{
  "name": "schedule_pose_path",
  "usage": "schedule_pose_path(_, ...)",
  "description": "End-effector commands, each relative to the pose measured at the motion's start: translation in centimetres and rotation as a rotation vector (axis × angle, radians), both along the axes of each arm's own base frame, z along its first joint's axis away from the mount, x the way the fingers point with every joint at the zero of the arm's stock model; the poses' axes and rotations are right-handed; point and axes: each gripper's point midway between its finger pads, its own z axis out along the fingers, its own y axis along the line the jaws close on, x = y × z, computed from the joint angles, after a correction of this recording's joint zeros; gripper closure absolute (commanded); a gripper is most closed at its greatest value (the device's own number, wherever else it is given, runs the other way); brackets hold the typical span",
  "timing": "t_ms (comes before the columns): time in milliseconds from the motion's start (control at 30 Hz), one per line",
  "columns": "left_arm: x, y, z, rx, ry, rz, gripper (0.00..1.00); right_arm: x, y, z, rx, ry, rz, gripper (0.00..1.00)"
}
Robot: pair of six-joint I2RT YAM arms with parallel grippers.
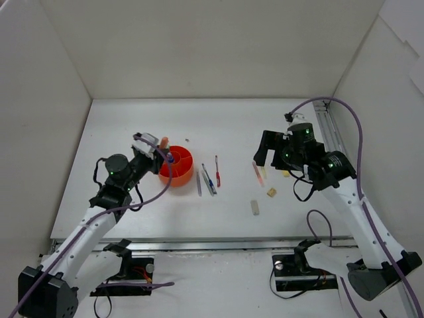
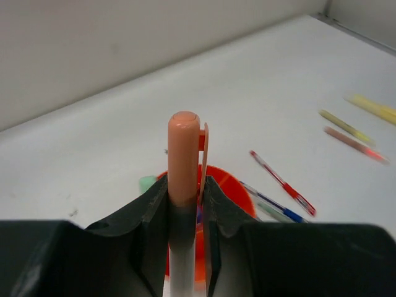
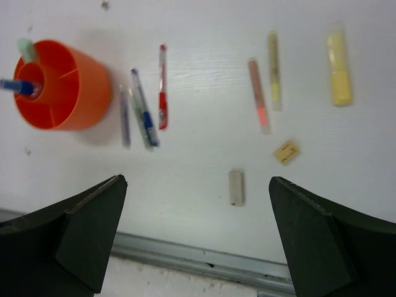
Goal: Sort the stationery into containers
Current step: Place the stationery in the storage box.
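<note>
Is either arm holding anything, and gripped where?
The left tool clamps the orange marker where cap meets barrel; the right tool holds nothing.

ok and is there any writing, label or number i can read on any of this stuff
No text can be read in any view.
The orange marker, the orange bowl, the beige eraser and the pale eraser show no print.
If the red pen, the blue pen or the yellow marker carry any print, it is too small and blurred to read.
</note>
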Motion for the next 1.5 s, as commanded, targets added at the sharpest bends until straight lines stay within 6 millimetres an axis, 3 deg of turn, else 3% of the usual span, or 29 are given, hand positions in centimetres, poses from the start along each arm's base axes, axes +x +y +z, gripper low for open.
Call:
schedule_pose_path(0,2.7,5.8,5.3,-0.264,-0.154,0.316,1.0,2.9,-4.4,0.2,-0.092,-0.129,-0.289,0.02)
schedule_pose_path(133,4.2,7.8,5.3,-0.324,-0.179,0.364,1.0,3.2,-4.3,0.2,-0.101,-0.141,-0.277,0.02)
schedule_pose_path(167,5.1,7.9,4.3,-0.321,-0.152,0.365,1.0,3.4,-4.2,0.1,-0.099,-0.14,-0.273,0.02)
schedule_pose_path(367,8.0,8.8,4.7,-0.488,-0.159,0.219,1.0,3.8,-3.4,-0.4,-0.098,-0.126,-0.233,0.02)
schedule_pose_path(633,8.7,6.0,2.2,-0.594,-0.144,-0.162,1.0,3.6,-4.0,-0.6,-0.117,-0.145,-0.225,0.02)
schedule_pose_path(667,10.0,5.8,1.9,-0.625,-0.097,-0.186,1.0,3.6,-4.3,-0.5,-0.12,-0.15,-0.234,0.02)
schedule_pose_path(733,10.1,4.2,1.2,-0.595,-0.061,-0.27,1.0,3.4,-4.5,-0.5,-0.123,-0.154,-0.233,0.02)
schedule_pose_path(833,10.2,3.3,0.7,-0.589,-0.076,-0.255,1.0,3.2,-4.8,-0.5,-0.13,-0.161,-0.237,0.02)
schedule_pose_path(933,10.1,3.8,1.0,-0.59,-0.109,-0.211,1.0,3.0,-5.2,-0.2,-0.131,-0.176,-0.243,0.02)
schedule_pose_path(1167,9.2,4.8,3.1,-0.592,-0.172,-0.184,1.0,2.7,-5.5,-0.4,-0.139,-0.177,-0.244,0.02)
schedule_pose_path(1333,8.2,3.4,4.4,-0.551,-0.261,-0.16,1.0,2.4,-5.5,-0.4,-0.128,-0.178,-0.248,0.02)
schedule_pose_path(1467,8.8,3.0,3.7,-0.527,-0.274,-0.058,1.0,1.9,-5.8,-0.2,-0.121,-0.193,-0.256,0.02)
